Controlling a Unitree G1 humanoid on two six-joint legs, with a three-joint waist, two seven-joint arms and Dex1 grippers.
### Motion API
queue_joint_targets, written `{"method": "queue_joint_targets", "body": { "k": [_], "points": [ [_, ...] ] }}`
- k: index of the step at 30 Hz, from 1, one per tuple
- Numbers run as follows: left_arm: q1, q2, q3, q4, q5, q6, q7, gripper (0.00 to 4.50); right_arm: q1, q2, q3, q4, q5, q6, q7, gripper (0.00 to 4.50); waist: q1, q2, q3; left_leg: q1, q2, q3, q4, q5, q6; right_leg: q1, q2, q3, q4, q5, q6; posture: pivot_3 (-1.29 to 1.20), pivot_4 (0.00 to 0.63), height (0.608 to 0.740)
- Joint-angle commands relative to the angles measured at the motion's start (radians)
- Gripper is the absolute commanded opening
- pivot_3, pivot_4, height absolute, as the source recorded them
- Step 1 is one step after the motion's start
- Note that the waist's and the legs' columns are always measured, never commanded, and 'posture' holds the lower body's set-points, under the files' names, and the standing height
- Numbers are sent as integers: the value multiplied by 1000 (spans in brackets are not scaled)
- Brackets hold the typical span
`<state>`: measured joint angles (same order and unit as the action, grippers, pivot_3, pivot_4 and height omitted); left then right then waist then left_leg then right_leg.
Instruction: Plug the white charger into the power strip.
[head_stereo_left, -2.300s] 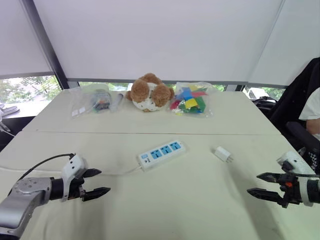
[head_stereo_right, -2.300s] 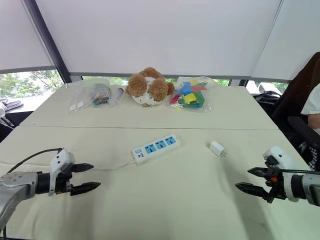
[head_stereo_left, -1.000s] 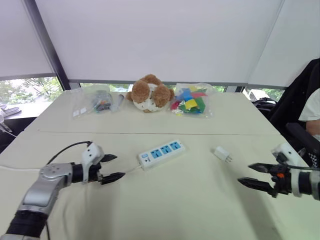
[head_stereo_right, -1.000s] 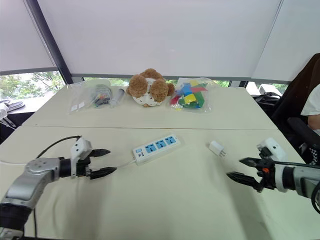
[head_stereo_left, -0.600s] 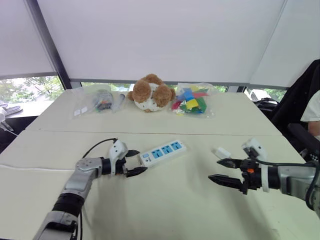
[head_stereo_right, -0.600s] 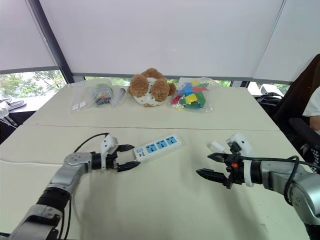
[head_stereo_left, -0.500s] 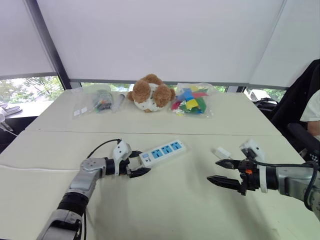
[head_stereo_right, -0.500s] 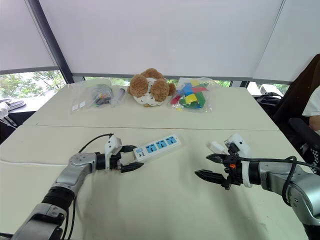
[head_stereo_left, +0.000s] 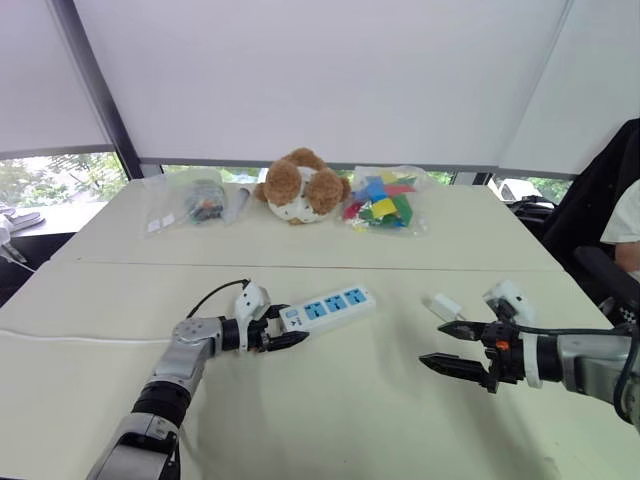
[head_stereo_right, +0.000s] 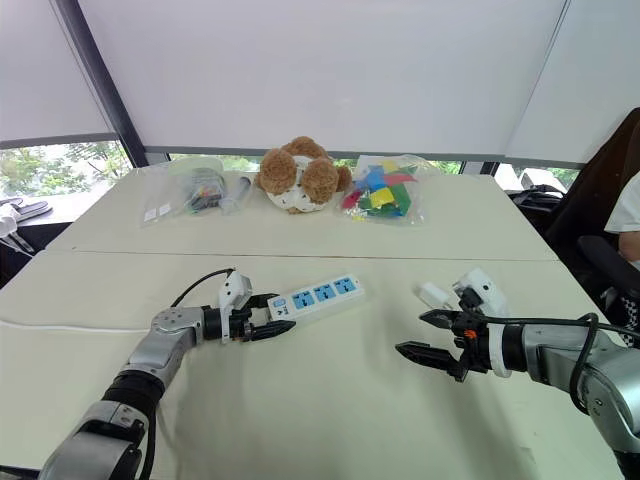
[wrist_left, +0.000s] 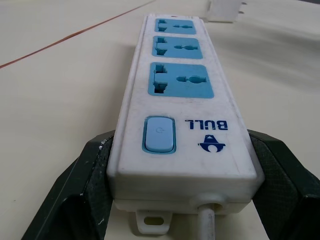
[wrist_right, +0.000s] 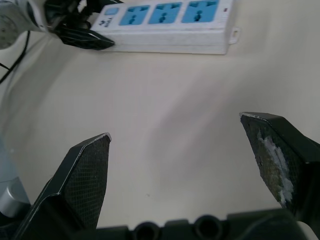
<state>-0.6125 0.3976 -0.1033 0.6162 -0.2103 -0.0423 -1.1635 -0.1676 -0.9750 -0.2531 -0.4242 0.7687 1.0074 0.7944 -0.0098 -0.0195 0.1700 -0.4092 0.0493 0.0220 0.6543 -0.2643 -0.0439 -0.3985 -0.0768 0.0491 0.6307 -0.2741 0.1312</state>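
The power strip (head_stereo_left: 330, 303) lies flat near the table's middle, white with three blue sockets. My left gripper (head_stereo_left: 290, 326) is shut on its switch end. In the left wrist view a black finger (wrist_left: 85, 190) presses each side of the strip (wrist_left: 182, 115), just behind the switch. The white charger (head_stereo_left: 446, 306) lies on the table to the strip's right, apart from it. My right gripper (head_stereo_left: 432, 344) hovers open just in front of the charger, with nothing between its fingers (wrist_right: 90, 170). It points left towards the strip (wrist_right: 165, 25).
A brown teddy bear (head_stereo_left: 298, 185), a bag of coloured blocks (head_stereo_left: 380, 200) and a clear bag of small items (head_stereo_left: 195, 203) sit along the table's far side. The strip's white cord (head_stereo_left: 60, 338) trails left. A person (head_stereo_left: 625, 225) sits in a dark chair at the right edge.
My left gripper moved right to the strip's switch end and shut on it. My right gripper moved left, up to the charger, still open.
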Motion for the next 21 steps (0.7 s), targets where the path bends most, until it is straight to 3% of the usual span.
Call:
{"method": "queue_joint_targets", "body": {
  "k": [1, 4, 9, 15, 21],
  "points": [
    [-51, 60, -89, -14, 83, -92, -138, 3036, -157, -125, 28, 137, -67, 37, 13, 4500, -1, 0, 0, 0, 0, 0, 1, 0, 0, 0, 0, 0, 0, 0, 0, 0, 150, 739],
    [-101, 85, -145, 34, 131, -160, -213, 3036, -394, -210, 214, 358, -213, -74, 151, 4500, -3, 2, 0, 0, 0, 1, 2, 0, 0, 0, 0, 1, 0, 0, -1, 0, 150, 739],
    [-136, 74, -207, 110, 202, -253, -240, 3036, -770, -154, 521, 704, -437, -147, 396, 4500, -4, 2, -1, 0, 0, 1, -1, 0, 0, -1, 0, 0, -1, 0, 0, 0, 150, 739],
    [-127, 19, -200, 125, 198, -251, -203, 3036, -1143, 63, 836, 1294, -784, -348, 660, 4500, 10, 6, -1, -4, 0, 3, 0, 0, 0, -5, 0, 0, 0, -1, 2, 0, 150, 739],
    [-84, 3, -189, 92, 200, -243, -162, 3036, -1267, 223, 910, 1645, -977, -506, 720, 4500, 26, 7, -2, -4, 0, 4, 2, 0, 0, -5, -1, 0, 2, -1, 2, 0, 150, 739]
  ]
}}
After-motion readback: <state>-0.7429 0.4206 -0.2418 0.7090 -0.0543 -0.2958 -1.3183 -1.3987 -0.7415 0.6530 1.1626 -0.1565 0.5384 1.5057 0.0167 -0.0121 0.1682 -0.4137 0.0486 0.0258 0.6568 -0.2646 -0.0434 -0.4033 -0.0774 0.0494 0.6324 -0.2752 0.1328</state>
